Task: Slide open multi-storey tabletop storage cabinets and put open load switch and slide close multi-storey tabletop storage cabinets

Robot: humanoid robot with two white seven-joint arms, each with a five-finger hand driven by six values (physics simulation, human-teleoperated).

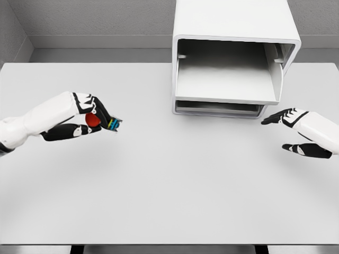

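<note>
A white multi-storey storage cabinet (pixel 235 55) stands at the back of the table, right of the middle. Its upper drawer (pixel 228 84) is slid out and holds nothing that I can see. My left hand (pixel 98 120) hovers over the left part of the table, shut on a small load switch (pixel 106 123) with a red knob and a dark body bearing coloured marks. The switch is well to the left of the cabinet. My right hand (pixel 291 132) hangs open just below and right of the cabinet's front corner, holding nothing.
The white table (pixel 169 196) spreads wide in front of the cabinet. A lower drawer (pixel 220 109) sits pushed in under the open one. Grey walls close off the back and the left.
</note>
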